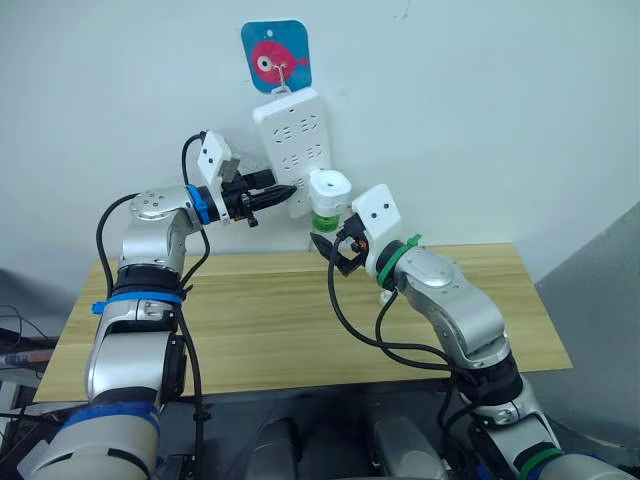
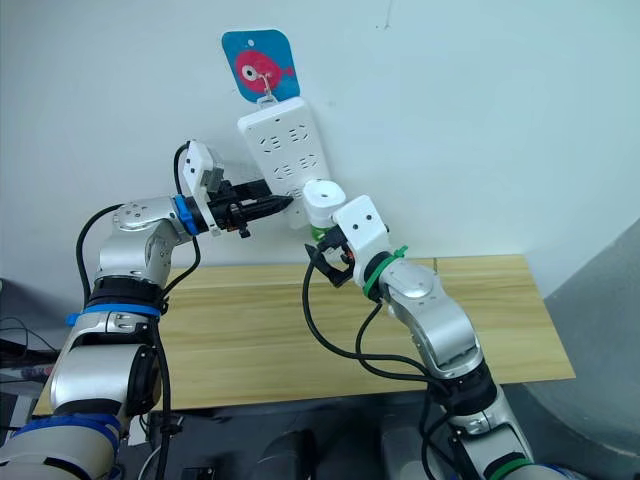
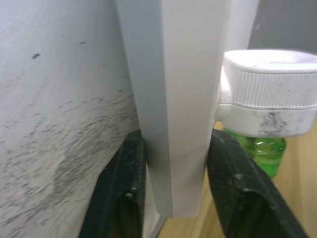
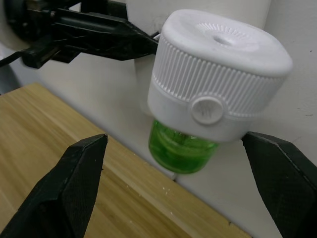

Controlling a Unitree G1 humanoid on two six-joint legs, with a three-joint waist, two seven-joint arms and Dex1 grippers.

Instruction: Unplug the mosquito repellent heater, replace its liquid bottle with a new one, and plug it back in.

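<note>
Right wrist view shows the heater (image 4: 218,74) plugged into the lower end of the strip (image 1: 292,140), which hangs on the wall from a hook with a fish picture (image 1: 275,55). A green bottle (image 4: 181,148) is screwed in beneath it, above the table (image 1: 270,310). The right gripper (image 1: 335,252) sits just below and in front of the heater with its fingers (image 4: 69,193) spread wide, one on each side of the heater and touching neither; it looks lined up to close on the body and pull it from the socket. The left gripper (image 1: 278,192) is closed on the strip's side edge, one finger (image 3: 124,193) behind it against the wall and one in front, just beside the heater. That grip probably steadies the hanging strip so that it does not swing or lift when the plug is pulled.
</note>
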